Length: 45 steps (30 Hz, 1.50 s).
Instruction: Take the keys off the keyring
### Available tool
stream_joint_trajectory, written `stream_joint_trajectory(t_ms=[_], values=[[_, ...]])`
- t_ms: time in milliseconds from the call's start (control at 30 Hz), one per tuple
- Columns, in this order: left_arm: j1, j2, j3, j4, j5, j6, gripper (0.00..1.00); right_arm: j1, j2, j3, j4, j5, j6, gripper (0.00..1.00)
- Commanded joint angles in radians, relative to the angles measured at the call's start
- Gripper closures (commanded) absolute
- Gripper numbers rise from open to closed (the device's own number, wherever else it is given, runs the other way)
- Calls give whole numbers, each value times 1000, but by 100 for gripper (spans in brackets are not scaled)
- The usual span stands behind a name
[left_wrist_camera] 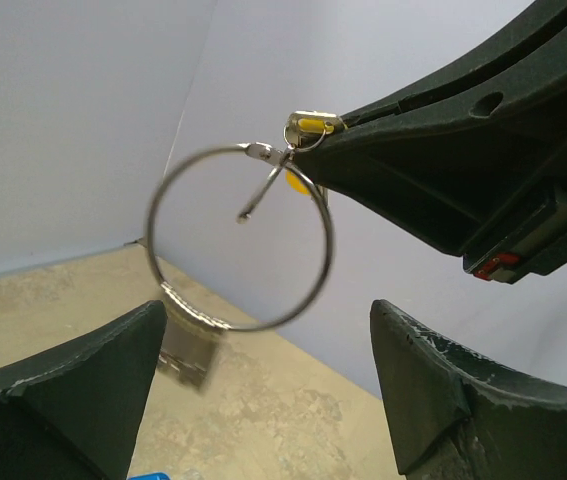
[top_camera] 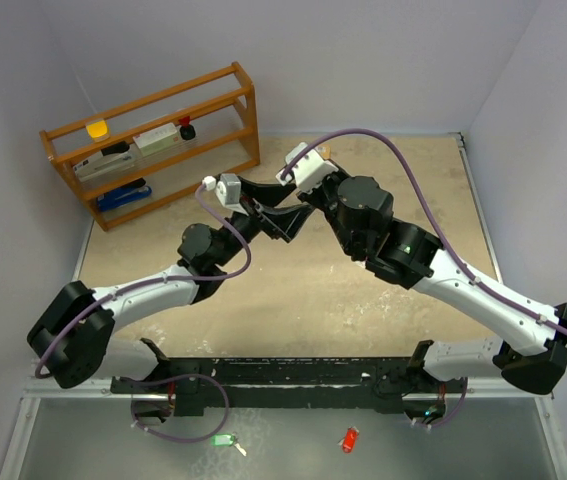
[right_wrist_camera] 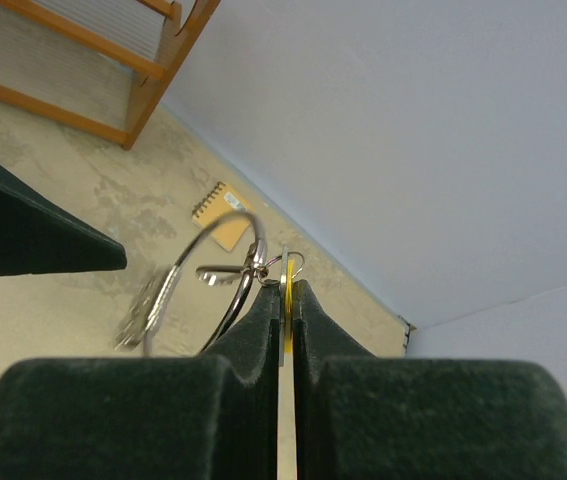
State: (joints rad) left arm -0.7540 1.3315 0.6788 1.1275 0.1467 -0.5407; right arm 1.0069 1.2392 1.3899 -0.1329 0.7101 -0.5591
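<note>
Over the tan surface (top_camera: 363,300) the left arm (top_camera: 148,295) and right arm (top_camera: 473,285) meet tip to tip. The right jaws are pressed together on the yellow-headed key (left_wrist_camera: 315,124); the left jaws stand wide and hold nothing. As I judge it, that one thin pinch carries the whole bunch. A tug from the left jaws could twist the key loose and drop everything, or they could close on air beside the fine wire. The keyring (left_wrist_camera: 150,232) hangs from the pinched key just past the right jaws' tips, clear of the surface. From the left wrist it sits above the gap between the left jaws, touching neither. The silver keys (left_wrist_camera: 191,350) dangle from its low side, blurred.
</note>
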Motion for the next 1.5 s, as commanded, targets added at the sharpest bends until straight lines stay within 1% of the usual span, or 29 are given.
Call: stream_joint_trajectory(t_ms=[0,200,533,800,1067,1233,1333,1400,1433,1467], values=[[-3,21,38,138,20,-58,20,2,-21,29,31,-14,17,100],[-4,53,62,152,31,-83,19,2,-23,14,41,-17,17,100],[-4,138,76,210,10,-121,19,2,-17,13,36,-29,27,100],[-2,206,81,305,-11,-135,18,2,-17,10,32,-42,36,100],[-5,293,108,450,-5,-220,18,2,-9,8,29,-45,36,100],[-3,301,103,468,-12,-217,18,2,-17,-1,32,-45,36,100],[-4,292,91,463,-15,-199,22,2,-20,-2,32,-43,34,100],[-4,281,82,456,-17,-186,31,2,-21,-4,33,-43,34,100],[-4,275,79,454,-14,-179,39,2,-22,-3,36,-44,33,100],[-3,271,75,451,-9,-170,53,2,-23,-3,37,-44,33,100]])
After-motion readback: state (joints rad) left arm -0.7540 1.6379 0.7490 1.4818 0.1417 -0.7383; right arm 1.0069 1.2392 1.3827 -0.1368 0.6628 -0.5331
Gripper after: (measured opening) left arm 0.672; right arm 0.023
